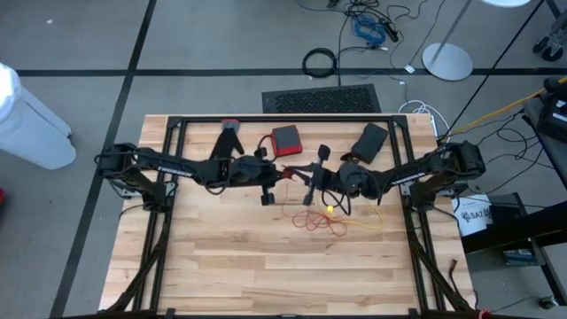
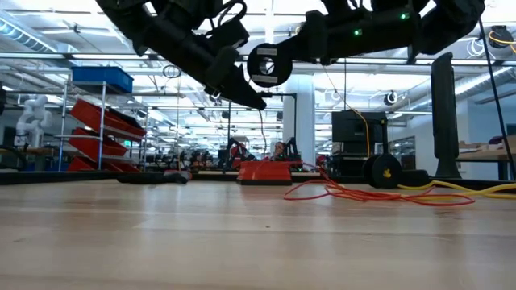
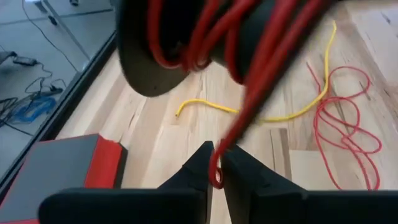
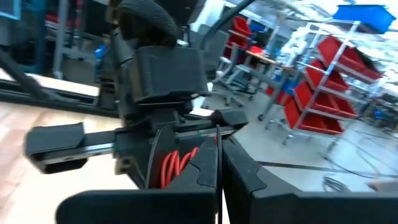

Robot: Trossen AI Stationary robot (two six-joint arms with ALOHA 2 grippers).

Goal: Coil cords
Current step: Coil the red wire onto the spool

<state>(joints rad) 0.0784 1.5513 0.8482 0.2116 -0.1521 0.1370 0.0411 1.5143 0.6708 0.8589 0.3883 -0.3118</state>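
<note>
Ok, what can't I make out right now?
High view: how the red cord runs between the two arms; too small, and they cover it.
Left wrist view: what the red cord wraps; blurred dark shape, cut by the top edge.
Low view: far end of the yellow cord; cut by the edge.
</note>
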